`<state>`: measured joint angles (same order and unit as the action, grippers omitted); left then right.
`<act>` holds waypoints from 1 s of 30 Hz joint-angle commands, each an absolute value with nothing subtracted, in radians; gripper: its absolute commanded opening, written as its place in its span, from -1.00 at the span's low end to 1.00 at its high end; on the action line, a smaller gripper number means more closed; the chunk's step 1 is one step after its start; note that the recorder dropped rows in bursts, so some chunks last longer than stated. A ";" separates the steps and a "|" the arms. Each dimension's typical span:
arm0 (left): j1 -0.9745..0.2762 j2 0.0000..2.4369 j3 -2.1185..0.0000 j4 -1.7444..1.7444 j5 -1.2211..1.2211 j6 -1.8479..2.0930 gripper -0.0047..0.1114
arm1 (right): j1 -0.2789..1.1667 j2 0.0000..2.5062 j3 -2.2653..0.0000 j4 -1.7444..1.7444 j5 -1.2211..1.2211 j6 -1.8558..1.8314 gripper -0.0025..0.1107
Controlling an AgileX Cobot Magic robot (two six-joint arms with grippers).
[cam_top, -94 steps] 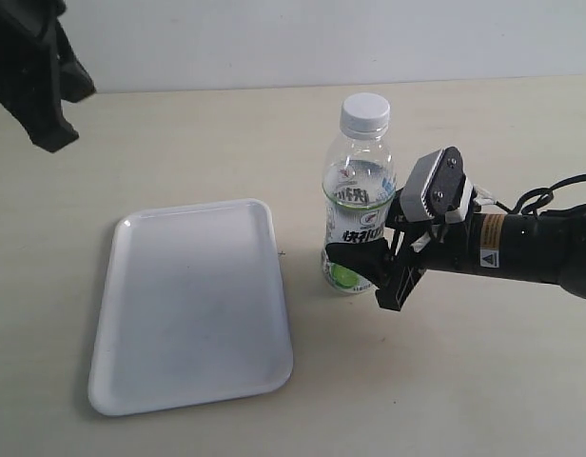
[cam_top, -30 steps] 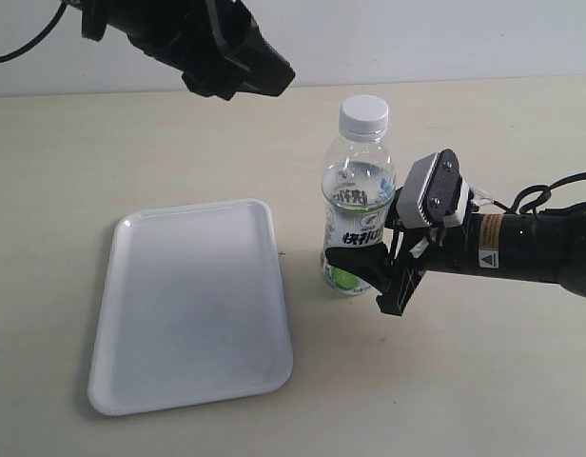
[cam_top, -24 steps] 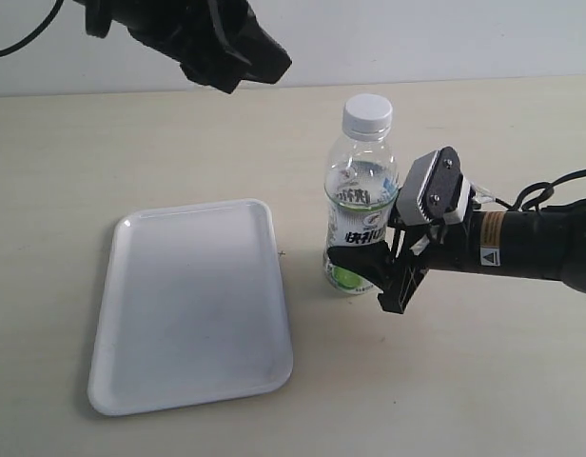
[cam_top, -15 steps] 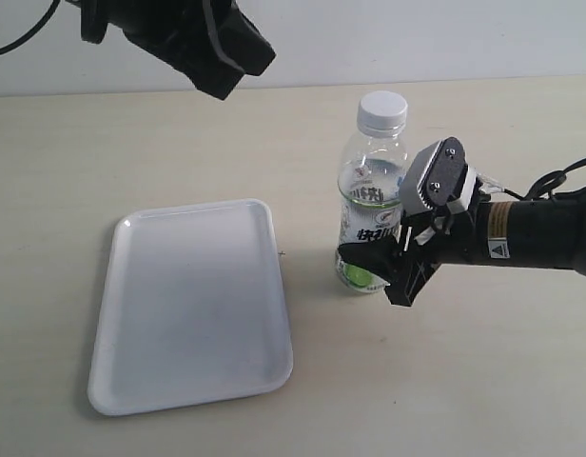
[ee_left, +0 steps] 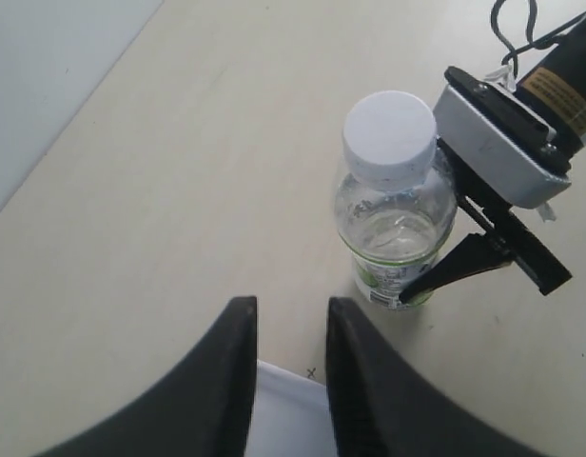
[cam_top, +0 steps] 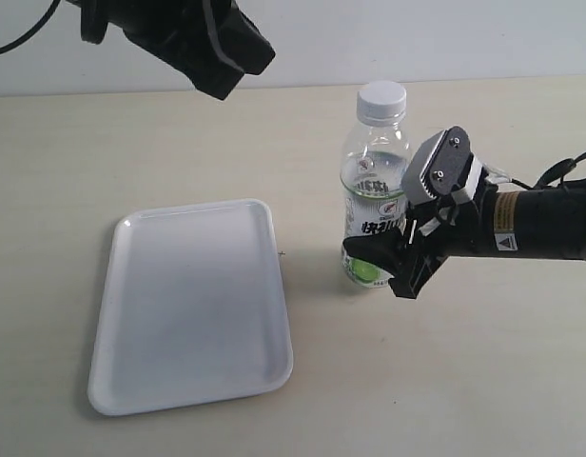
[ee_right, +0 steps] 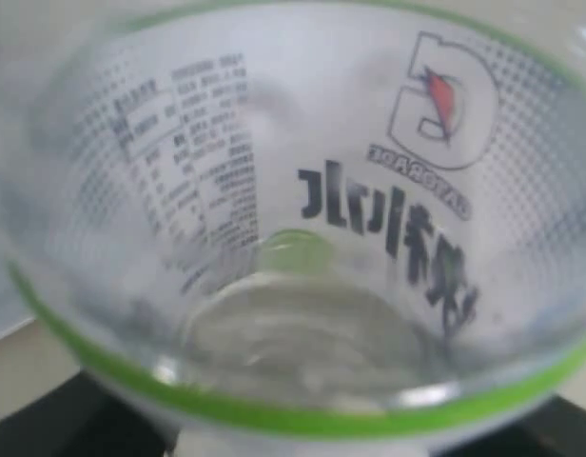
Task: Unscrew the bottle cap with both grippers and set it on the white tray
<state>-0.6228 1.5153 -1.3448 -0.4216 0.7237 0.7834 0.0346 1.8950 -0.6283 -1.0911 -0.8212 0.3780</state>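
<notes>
The clear bottle (cam_top: 374, 205) with a white-and-green label stands upright on the table, right of the white tray (cam_top: 193, 305). Its white bottle cap (cam_top: 381, 99) is screwed on the neck. My right gripper (cam_top: 386, 267), the one with the grey plate, is shut on the bottle's lower part, and the bottle (ee_right: 293, 209) fills the right wrist view. My all-dark left gripper (cam_top: 245, 71) hangs high at the upper left, well apart from the cap. In the left wrist view it (ee_left: 291, 319) is open and empty, with the cap (ee_left: 389, 133) and bottle (ee_left: 398, 228) ahead of it.
The beige table (cam_top: 483, 381) runs to a pale wall at the back. A corner of the tray (ee_left: 293, 409) shows between the left fingers. The right arm's black body and cable (cam_top: 550, 228) lie along the table at the right.
The right gripper has carried the bottle a little to the right and farther back. The left gripper swung in from the far upper left, then drew back slightly to the left.
</notes>
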 commanded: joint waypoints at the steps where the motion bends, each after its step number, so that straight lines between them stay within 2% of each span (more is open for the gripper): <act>1: -0.629 1.513 -1.352 -0.423 0.657 0.787 -0.45 | 0.036 1.868 -0.628 -1.083 -0.862 0.395 -0.96; 17: -0.629 1.514 -1.352 -0.422 0.641 0.815 -0.46 | 0.036 1.868 -0.726 -1.353 -0.775 0.686 -0.96; 19: -0.629 1.514 -1.352 -0.422 0.643 0.865 -0.37 | 0.036 1.868 -0.726 -1.353 -0.775 0.683 -0.96; 22: -0.629 1.530 -1.352 -0.420 0.649 0.885 -0.06 | 0.036 1.868 -0.726 -1.353 -0.777 0.683 -0.96; 23: -0.629 1.543 -1.352 -0.409 0.649 0.887 -0.01 | 0.036 1.868 -0.726 -1.353 -0.779 0.683 -0.96; 30: -0.629 1.600 -1.415 -0.422 0.679 0.876 -0.01 | 0.036 1.868 -0.726 -1.353 -0.772 0.681 -0.96</act>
